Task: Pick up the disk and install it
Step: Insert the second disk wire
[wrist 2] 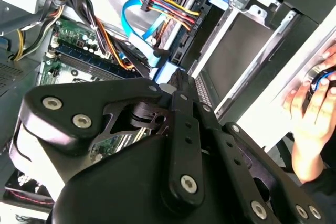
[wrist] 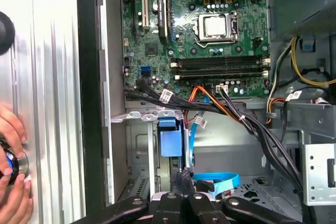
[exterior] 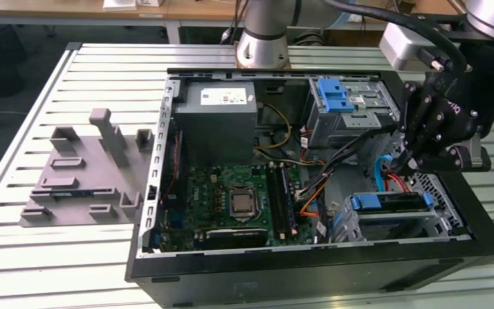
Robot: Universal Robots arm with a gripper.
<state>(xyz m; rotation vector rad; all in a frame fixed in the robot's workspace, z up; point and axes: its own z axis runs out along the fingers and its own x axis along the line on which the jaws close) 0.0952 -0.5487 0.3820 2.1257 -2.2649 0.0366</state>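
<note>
Down at the exterior view's right end of the open computer case (exterior: pixel 316 270), finding the gripper (exterior: pixel 399 170) hanging just above the lower drive bay (exterior: pixel 440 222), clenched, with fingertips pressed together and nothing visibly between them in both wrist views (wrist: pixel 184 174) (wrist 2: pixel 177 83). Seeing the disk (exterior: pixel 391 205) sitting inside that bay, blue end handle facing the case interior; in the first wrist view, spotting that handle (wrist: pixel 170 141) just beside the fingertips, though not telling whether the two are touching. Noting a light-blue flat cable (wrist: pixel 218 180) curling close by the gripper, and a thick black cable bundle (wrist: pixel 262 135) crossing between the bay and the motherboard (wrist: pixel 210 24). Picking out, in the second wrist view, a fan of orange, yellow and red wires (wrist 2: pixel 163 1) plugging in near the bay's edge. Farther along the case, seeing the grey power-supply box (exterior: pixel 221 112) and the upper metal bay with its blue latch (exterior: pixel 337 96). Outside the case, noting a grey plastic fixture (exterior: pixel 84 174) lying on the slatted metal table (exterior: pixel 101 71), and a person's hand (wrist: pixel 10 182) resting on the table beside the case wall.
</note>
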